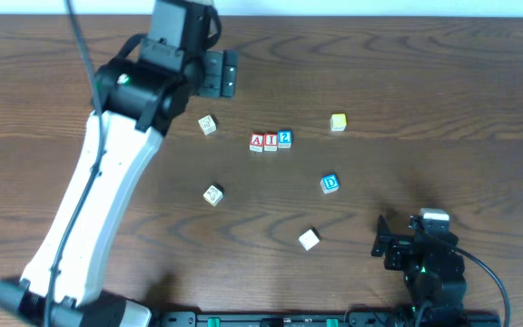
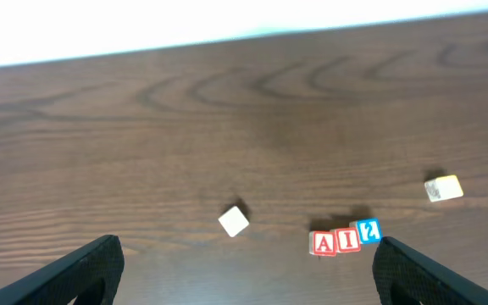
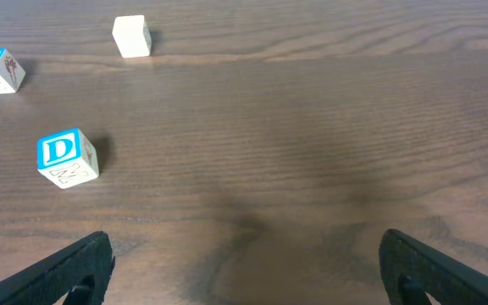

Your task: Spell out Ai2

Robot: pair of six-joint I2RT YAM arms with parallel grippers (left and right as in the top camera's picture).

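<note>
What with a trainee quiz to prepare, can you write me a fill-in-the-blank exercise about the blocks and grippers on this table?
1. The row of three blocks reads A, I and ____.
2. The blue block lying apart from that row bears the letter ____.
3. The left gripper and the right gripper are both ____, with nothing between their fingers.

Missing words: 2; D; open.

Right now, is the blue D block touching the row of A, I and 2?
No, the D block lies by itself, clearly apart from the row.
</note>
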